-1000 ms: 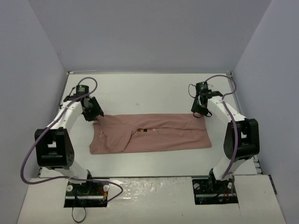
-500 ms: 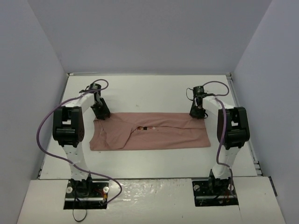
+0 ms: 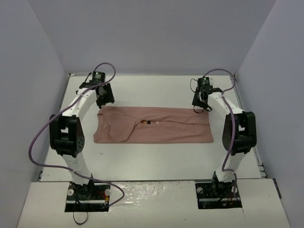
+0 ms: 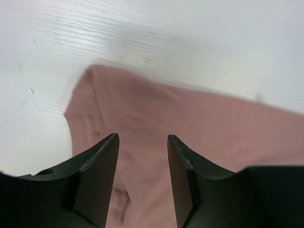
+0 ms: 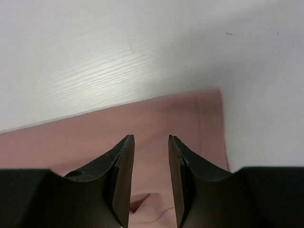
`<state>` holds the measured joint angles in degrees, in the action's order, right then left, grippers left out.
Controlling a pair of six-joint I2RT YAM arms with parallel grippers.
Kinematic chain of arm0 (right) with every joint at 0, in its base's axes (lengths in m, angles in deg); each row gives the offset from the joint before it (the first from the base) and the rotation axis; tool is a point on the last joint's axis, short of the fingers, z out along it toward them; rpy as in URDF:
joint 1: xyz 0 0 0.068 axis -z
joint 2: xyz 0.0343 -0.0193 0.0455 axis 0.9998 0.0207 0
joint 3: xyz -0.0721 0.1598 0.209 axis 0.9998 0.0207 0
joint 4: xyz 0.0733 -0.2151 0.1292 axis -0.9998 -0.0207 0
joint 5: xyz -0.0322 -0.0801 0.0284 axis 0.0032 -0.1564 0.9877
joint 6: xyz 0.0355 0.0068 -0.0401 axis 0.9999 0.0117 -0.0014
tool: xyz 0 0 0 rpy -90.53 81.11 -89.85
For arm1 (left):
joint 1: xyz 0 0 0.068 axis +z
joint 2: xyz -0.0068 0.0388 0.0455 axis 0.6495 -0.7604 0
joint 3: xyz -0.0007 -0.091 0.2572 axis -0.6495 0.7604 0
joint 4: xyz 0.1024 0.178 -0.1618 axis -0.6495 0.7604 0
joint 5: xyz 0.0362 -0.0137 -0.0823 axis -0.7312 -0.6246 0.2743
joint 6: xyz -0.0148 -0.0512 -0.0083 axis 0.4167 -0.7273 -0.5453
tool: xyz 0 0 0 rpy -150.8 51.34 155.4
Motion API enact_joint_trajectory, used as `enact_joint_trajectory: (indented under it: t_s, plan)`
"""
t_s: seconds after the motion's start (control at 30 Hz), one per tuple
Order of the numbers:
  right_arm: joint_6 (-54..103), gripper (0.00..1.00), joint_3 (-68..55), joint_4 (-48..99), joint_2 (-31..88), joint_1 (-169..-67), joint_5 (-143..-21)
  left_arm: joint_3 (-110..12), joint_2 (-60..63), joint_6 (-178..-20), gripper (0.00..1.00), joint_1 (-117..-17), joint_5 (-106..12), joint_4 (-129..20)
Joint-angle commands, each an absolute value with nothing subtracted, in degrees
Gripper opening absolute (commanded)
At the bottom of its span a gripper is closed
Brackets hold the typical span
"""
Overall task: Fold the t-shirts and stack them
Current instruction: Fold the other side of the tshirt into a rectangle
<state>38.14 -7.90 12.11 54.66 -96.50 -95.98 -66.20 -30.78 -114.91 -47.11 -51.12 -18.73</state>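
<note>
The salmon-pink t-shirt (image 3: 156,127) lies flat on the white table as a long band folded lengthwise, with its small graphic (image 3: 148,122) near the middle. My left gripper (image 3: 104,100) hangs over the shirt's far left corner. In the left wrist view the left gripper (image 4: 142,137) is open, with pink cloth (image 4: 213,123) below and between the fingers. My right gripper (image 3: 199,103) is over the far right corner. In the right wrist view the right gripper (image 5: 152,137) is open above the shirt's hemmed edge (image 5: 209,118). Neither holds cloth.
The white table (image 3: 152,90) is walled by grey panels on three sides. Both arm bases stand on the near ledge (image 3: 152,199). Purple cables loop off each arm.
Both grippers have moved toward the far wall. The shirt has shifted away from the bases with them and lies flatter and straighter.
</note>
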Motion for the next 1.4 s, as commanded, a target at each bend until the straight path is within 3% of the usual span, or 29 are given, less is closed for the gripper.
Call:
enact_joint_trajectory:
  t_s: [0.0,0.23,0.6,0.7,0.73,0.77,0.83,1.07,1.37]
  plan:
    - [38.82,0.32,-5.42,12.79,43.15,-99.32,-94.81,-61.44,-15.78,-107.98,0.42,-61.55,-59.34,-18.53]
    - [39.72,0.33,4.03,12.79,32.84,-99.54,-92.87,-52.28,-18.74,-108.20,0.42,-74.39,-69.17,-15.75]
    - [41.27,0.34,13.37,12.79,25.23,-99.36,-91.59,-51.45,-29.59,-110.01,0.41,-76.10,-69.98,-15.41]
    - [41.35,0.34,14.86,12.71,23.79,-99.28,-91.76,-52.88,-30.35,-109.03,0.27,-76.08,-72.57,-13.62]
    - [41.36,0.34,15.08,12.71,23.36,-99.35,-91.76,-53.96,-30.21,-108.10,0.15,-75.94,-73.94,-12.47]
    - [41.36,0.34,15.46,12.71,23.17,-99.36,-91.69,-54.57,-29.48,-107.42,0.10,-75.42,-74.37,-11.34]
    - [41.44,0.34,15.77,12.71,22.83,-99.32,-91.63,-56.15,-27.19,-105.39,0.06,-73.49,-73.68,-10.85]
    - [41.43,0.34,15.63,12.79,23.95,-99.36,-90.98,-61.68,-25.85,-99.81,0.07,-65.23,-70.10,-10.43]
    - [41.44,0.34,15.08,12.79,25.60,-99.39,-90.00,-69.91,-30.75,-96.31,0.32,-60.01,-66.65,-9.07]
